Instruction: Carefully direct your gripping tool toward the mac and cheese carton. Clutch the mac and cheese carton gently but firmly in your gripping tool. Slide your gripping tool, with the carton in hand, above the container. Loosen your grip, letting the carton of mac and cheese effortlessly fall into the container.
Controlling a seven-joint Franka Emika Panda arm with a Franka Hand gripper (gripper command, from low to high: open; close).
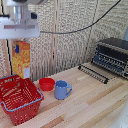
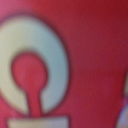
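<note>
My gripping tool (image 1: pixel 21 40) hangs at the exterior view's upper left, its white boxy body directly over the mac and cheese carton (image 1: pixel 21 59). The orange-yellow carton is upright and its top meets the tool's underside, so the tool looks shut on it; the fingers themselves do not show. The carton's lower end is just above the far rim of the red wire basket (image 1: pixel 31 107), which stands at the lower left. In the wrist view the carton's red and white print (image 2: pixel 75 60) fills the picture, blurred and very close.
A small red bowl (image 1: pixel 47 83) and a blue mug (image 1: pixel 62 89) stand on the wooden table (image 1: pixel 95 102) to the exterior view's right of the basket. A toaster oven (image 1: pixel 112 56) with its door open sits at the far right. A wicker screen stands behind.
</note>
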